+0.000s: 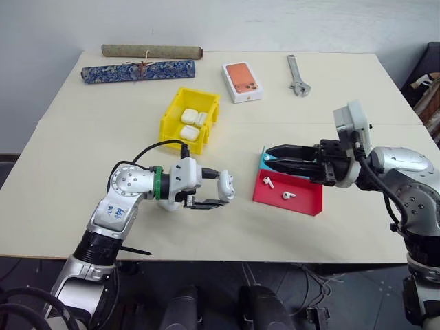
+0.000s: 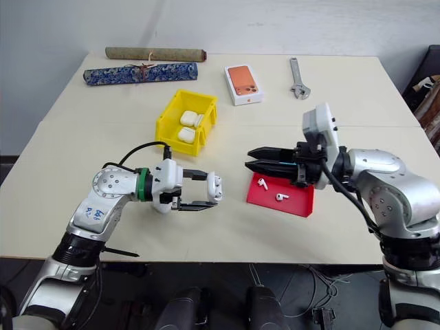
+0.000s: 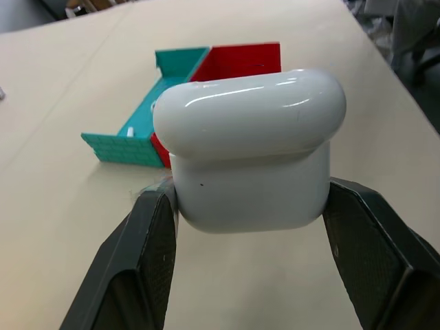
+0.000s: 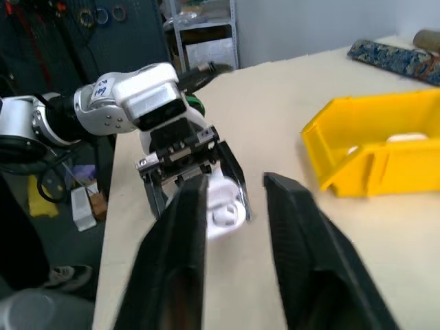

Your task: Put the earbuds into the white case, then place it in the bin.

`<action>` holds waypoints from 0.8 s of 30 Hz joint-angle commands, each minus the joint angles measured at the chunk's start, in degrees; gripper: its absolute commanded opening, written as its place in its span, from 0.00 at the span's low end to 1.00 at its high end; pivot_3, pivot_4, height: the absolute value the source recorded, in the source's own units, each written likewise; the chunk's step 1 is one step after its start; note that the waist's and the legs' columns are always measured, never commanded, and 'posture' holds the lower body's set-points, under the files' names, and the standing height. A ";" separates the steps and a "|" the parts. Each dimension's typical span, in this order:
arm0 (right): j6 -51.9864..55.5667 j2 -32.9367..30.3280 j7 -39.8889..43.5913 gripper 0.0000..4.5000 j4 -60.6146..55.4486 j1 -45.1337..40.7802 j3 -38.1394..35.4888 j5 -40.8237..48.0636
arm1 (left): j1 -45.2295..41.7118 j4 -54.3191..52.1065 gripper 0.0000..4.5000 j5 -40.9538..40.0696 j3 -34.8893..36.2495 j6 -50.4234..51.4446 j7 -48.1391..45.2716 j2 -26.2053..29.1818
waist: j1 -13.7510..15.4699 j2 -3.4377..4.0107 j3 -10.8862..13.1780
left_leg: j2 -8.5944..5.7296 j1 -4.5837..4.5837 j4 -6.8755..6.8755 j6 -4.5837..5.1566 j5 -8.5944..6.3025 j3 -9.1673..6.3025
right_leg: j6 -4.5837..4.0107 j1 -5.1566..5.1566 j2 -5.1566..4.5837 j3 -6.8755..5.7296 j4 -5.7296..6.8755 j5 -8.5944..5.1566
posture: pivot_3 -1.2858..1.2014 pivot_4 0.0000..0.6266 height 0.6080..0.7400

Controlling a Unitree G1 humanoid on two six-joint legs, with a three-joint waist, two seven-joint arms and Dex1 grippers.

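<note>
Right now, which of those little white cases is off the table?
The white case gripped between the left gripper's black fingers, held above the table in front of the red tray. The other cases lie inside the yellow bin.

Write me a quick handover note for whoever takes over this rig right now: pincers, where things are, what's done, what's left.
Left pincer: shut on the white case, held above the table, lid open.
Right pincer: fingers slightly apart, holding nothing visible, pointing toward the case, above the tray's edge.
At least three earbuds lie loose in the red and blue tray.
The yellow bin already holds several white cases.
Done: one case picked up.
Left: close the lid over the earbuds in the held case, then set it in the bin.
</note>
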 commanded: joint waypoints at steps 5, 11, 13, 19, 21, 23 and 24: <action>-1.12 3.32 -2.97 0.00 -4.49 -3.15 9.68 -6.23 | -1.55 -4.55 0.62 0.20 -1.65 3.89 1.18 -0.86 | 0.14 0.00 0.00 | 0.00 -0.10 0.02 -0.02 0.01 -0.06 | 0.00 -0.02 0.00 -0.06 0.05 0.00 | 0.52 0.24 1.00; -1.13 2.91 -3.75 0.00 -3.03 -3.24 14.05 -12.29 | -1.05 -5.82 0.62 -0.26 -1.26 4.91 1.72 -1.06 | 0.21 0.00 0.00 | 0.00 -0.22 0.13 -0.01 0.01 -0.15 | 0.00 -0.03 -0.01 -0.16 0.05 0.00 | 0.52 0.24 1.00; -1.70 2.72 -3.80 0.00 -2.22 -3.02 14.97 -14.37 | -0.89 -6.21 0.62 -0.59 -1.05 5.07 1.82 -1.16 | 0.18 0.00 0.00 | 0.00 -0.25 0.15 0.00 0.01 -0.17 | 0.01 -0.02 -0.01 -0.18 0.05 0.00 | 0.52 0.24 1.00; -3.55 -0.29 -0.52 0.00 -0.88 -1.10 15.18 -17.03 | -0.51 -7.51 0.62 -2.23 0.33 6.01 2.36 -1.53 | 0.19 0.00 0.00 | 0.00 -0.27 0.18 0.00 0.01 -0.20 | 0.01 -0.03 0.00 -0.24 0.07 0.00 | 0.52 0.24 1.00; -5.23 -2.83 1.53 0.00 -0.31 1.46 13.86 -17.52 | 0.00 -8.43 0.62 -3.55 1.50 6.60 2.30 -1.26 | 0.30 0.00 0.00 | 0.00 -0.30 0.19 0.00 0.01 -0.23 | 0.01 -0.02 0.00 -0.26 0.05 0.00 | 0.52 0.24 1.00; -6.19 -3.77 2.21 0.00 0.02 3.47 12.09 -16.94 | 0.52 -9.08 0.62 -4.32 2.13 6.91 2.01 -0.75 | 0.28 0.00 0.00 | -0.02 -0.31 0.19 0.01 0.00 -0.26 | 0.01 0.00 -0.01 -0.29 0.04 0.01 | 0.52 0.24 1.00; -7.04 -3.78 2.70 0.00 -0.03 4.55 10.89 -16.18 | 0.77 -9.40 0.62 -4.86 2.41 6.92 1.64 -0.55 | 0.27 -0.01 0.01 | -0.02 -0.32 0.20 0.01 0.00 -0.26 | 0.02 0.00 -0.02 -0.30 0.04 0.01 | 0.52 0.24 1.00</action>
